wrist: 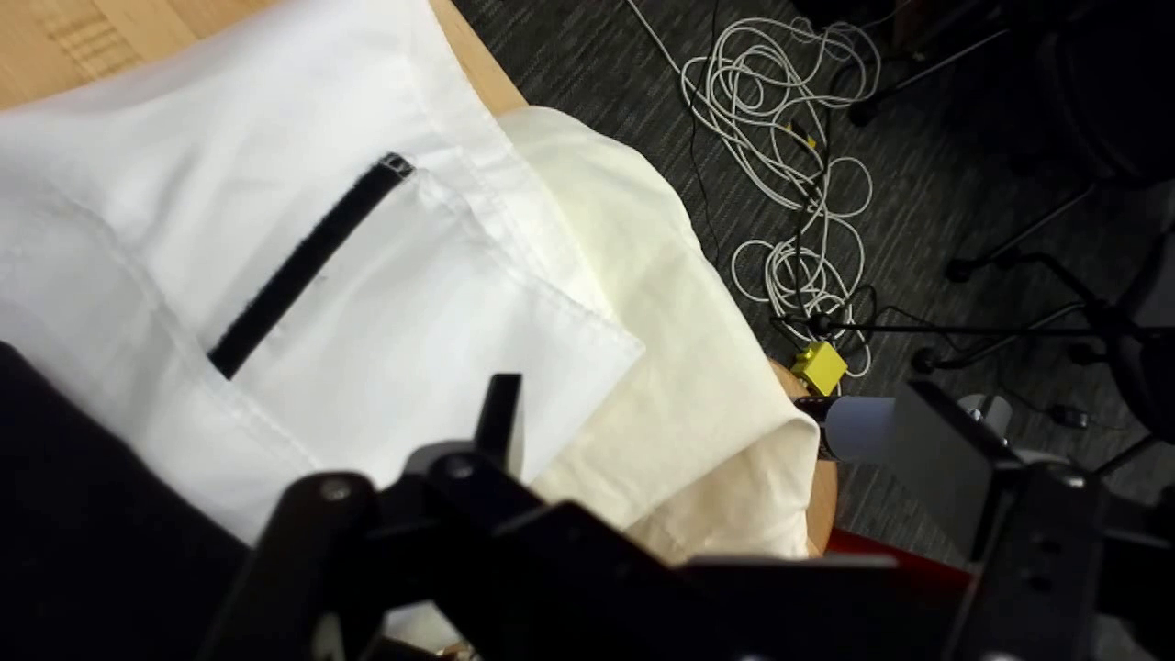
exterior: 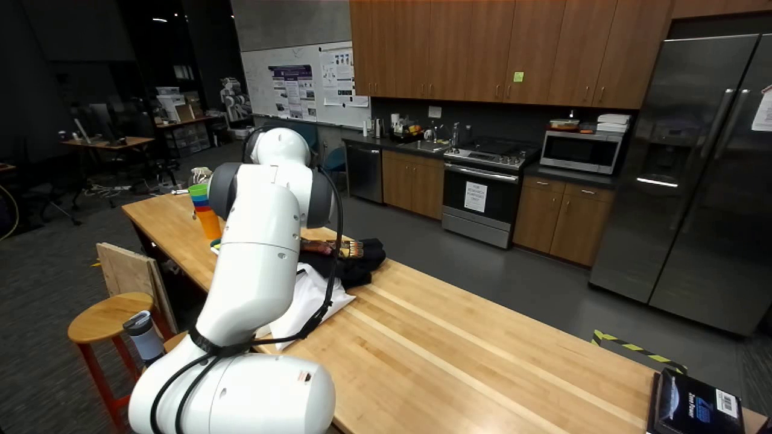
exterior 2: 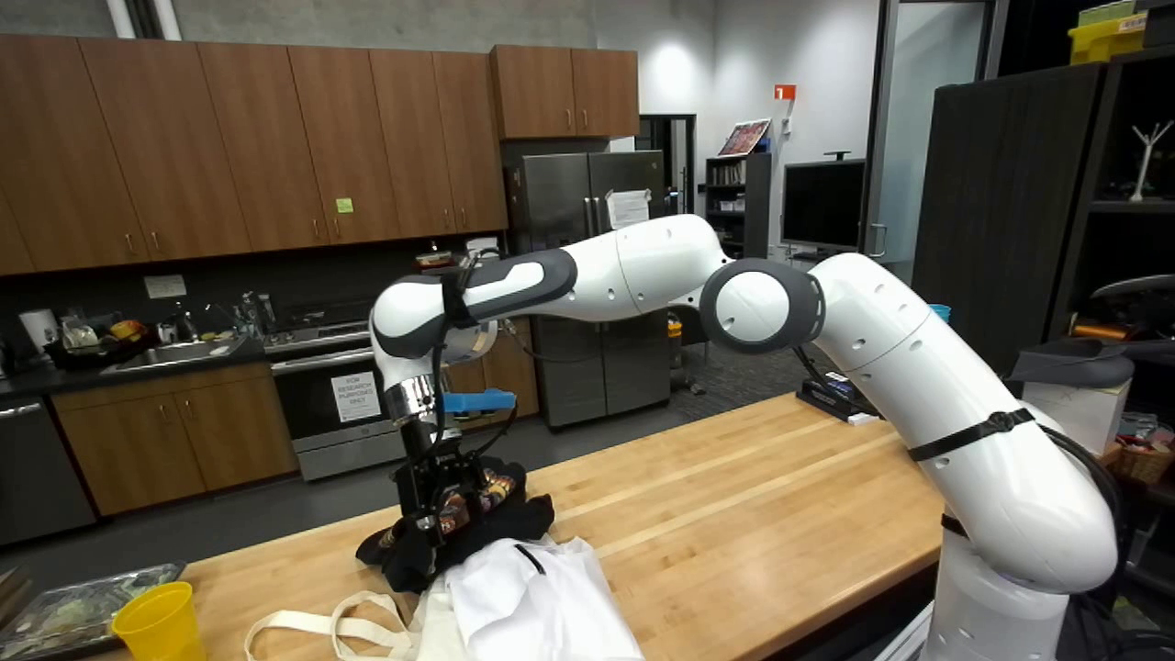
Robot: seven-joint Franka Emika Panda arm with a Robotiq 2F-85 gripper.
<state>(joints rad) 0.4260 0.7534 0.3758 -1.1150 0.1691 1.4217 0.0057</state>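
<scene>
My gripper (exterior 2: 450, 519) points down over a crumpled black cloth with a colourful print (exterior 2: 523, 523). In the wrist view, its two fingers (wrist: 730, 450) stand wide apart with nothing between them. I cannot tell whether the fingers touch the black cloth. The black cloth also shows in an exterior view (exterior: 365, 259), where the arm hides the gripper. A white cloth with a short black strip (exterior 2: 551, 597) lies beside it, over a cream tote bag (exterior 2: 340, 629) with loose handles. The wrist view shows the white cloth (wrist: 367, 239) and the cream fabric (wrist: 679, 367) below the fingers.
The wooden table (exterior: 458, 355) carries a yellow cup (exterior 2: 161, 624), a clear-lidded tray (exterior 2: 83, 610), a stack of coloured cups (exterior: 208, 220) and a black box (exterior: 699, 404). A tumbler (exterior: 145, 337) stands by a stool (exterior: 108, 316) beside the table. White cables (wrist: 789, 184) lie on the floor.
</scene>
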